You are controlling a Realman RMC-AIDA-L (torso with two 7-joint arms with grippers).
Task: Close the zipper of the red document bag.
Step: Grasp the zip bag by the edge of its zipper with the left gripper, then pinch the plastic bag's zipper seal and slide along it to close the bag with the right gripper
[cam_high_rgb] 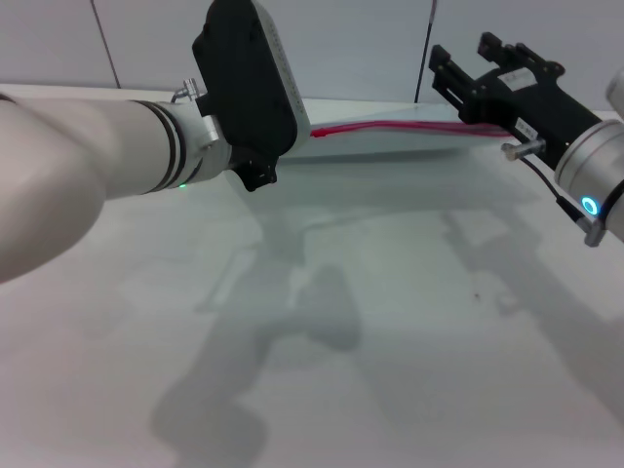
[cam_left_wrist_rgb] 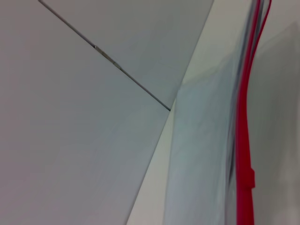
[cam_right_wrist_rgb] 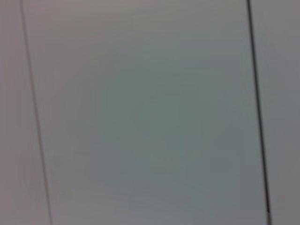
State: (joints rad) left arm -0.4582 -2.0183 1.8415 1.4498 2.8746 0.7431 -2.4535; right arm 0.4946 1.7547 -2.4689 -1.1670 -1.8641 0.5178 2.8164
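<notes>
Red document bag (cam_high_rgb: 390, 141) held up off the table, zipper (cam_high_rgb: 409, 126) running left-right. Left gripper (cam_high_rgb: 255, 177) at its left end, fingers can't tell. Right gripper (cam_high_rgb: 441, 73), fingers apart, above right end. Both arms close.

No text, label, brand, number or sign can be read on anything in these three views.

Free room and obstacles at the far table edge.
Red document bag (cam_high_rgb: 409, 141) is up at the left gripper, above the table; bare table (cam_high_rgb: 390, 322) spreads open in front.
</notes>
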